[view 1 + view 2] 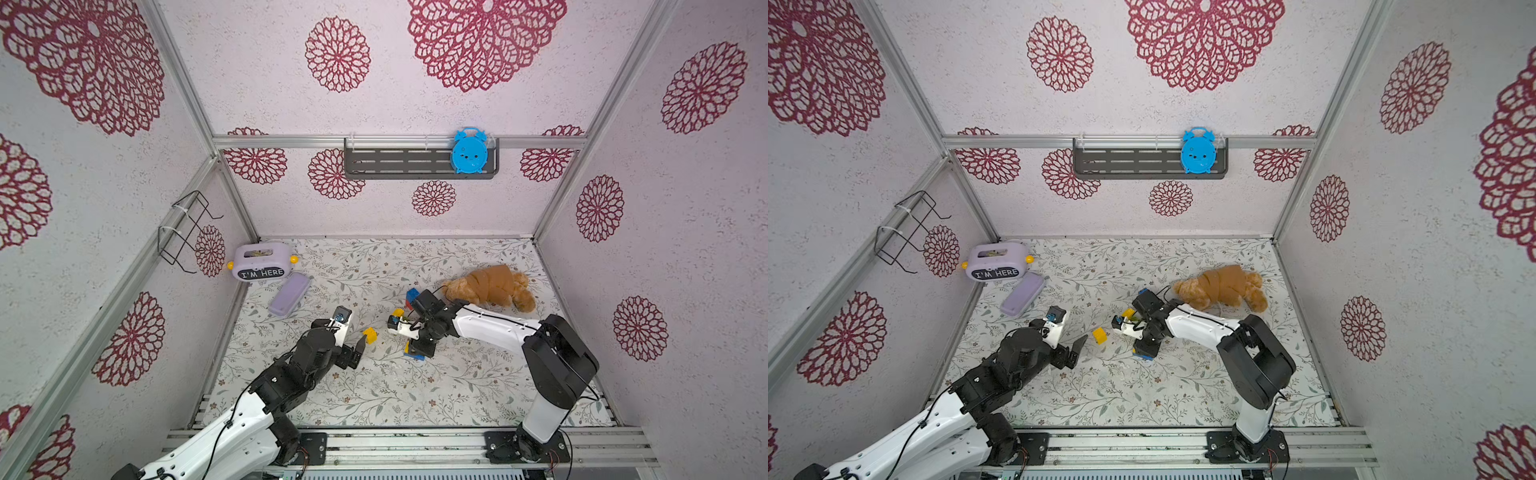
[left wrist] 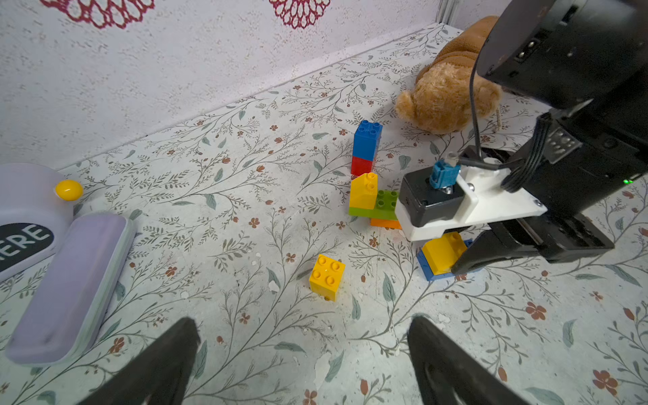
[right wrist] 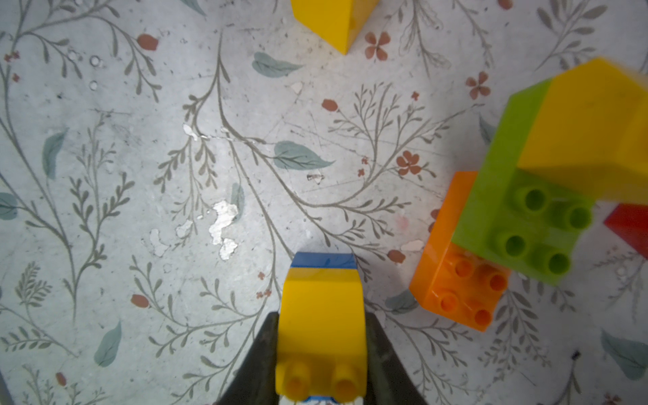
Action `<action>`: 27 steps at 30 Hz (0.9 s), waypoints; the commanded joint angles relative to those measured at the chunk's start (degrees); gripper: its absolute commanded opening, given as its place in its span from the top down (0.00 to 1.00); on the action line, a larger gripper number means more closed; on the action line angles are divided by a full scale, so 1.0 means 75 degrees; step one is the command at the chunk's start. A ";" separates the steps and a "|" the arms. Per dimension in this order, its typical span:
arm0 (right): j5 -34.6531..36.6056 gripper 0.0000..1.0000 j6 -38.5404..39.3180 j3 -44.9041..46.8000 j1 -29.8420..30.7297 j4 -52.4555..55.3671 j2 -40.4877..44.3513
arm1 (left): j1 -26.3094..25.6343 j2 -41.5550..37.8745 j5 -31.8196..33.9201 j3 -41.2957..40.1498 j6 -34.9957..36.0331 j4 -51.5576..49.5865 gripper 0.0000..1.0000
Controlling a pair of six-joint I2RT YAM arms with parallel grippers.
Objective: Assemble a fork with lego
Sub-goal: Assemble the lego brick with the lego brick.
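Yellow bricks [image 2: 326,275] — three; blue bricks [image 2: 367,138] — two

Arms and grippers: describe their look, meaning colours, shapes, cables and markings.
The left arm and right arm have white shells, black joints and thin black cables outside. The left gripper and right gripper have dark, tapering fingers. Each wrist carries a black camera on a white bracket with a blue connector. No lettering shows.

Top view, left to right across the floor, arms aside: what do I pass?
Lavender "I'M HERE" box → lone yellow brick → brown plush toy. Left out for overlap: the lavender lid and the bunched bricks.
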State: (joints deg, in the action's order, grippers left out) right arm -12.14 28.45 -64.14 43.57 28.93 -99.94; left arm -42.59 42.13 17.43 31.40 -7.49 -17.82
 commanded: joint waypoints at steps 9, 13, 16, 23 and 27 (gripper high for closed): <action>0.0448 0.83 0.0063 0.0628 0.0041 0.0880 -0.1404 | 0.0046 -0.0039 -0.0026 0.0173 0.0116 0.0059 0.03; 0.0529 0.83 0.0048 0.0539 0.0139 0.1072 -0.2029 | 0.0044 -0.0035 -0.0017 0.0173 0.0163 0.0024 0.03; 0.0557 0.83 0.0049 0.0470 0.0151 0.1184 -0.2271 | 0.0052 -0.0039 -0.0027 0.0196 0.0162 -0.0008 0.03; 0.0424 0.83 -0.0235 0.0090 0.0051 0.1262 -0.1317 | 0.0049 -0.0063 -0.0020 0.0208 0.0198 -0.0027 0.03; 0.0387 0.82 -0.0393 0.0054 -0.0026 0.1362 -0.0427 | 0.0044 -0.0049 -0.0022 0.0232 0.0222 0.0015 0.03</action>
State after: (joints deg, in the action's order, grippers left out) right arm -12.23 27.62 -67.20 43.90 27.46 -103.26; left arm -42.59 42.04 17.39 31.46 -6.61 -17.93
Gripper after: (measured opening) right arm 0.333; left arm 0.972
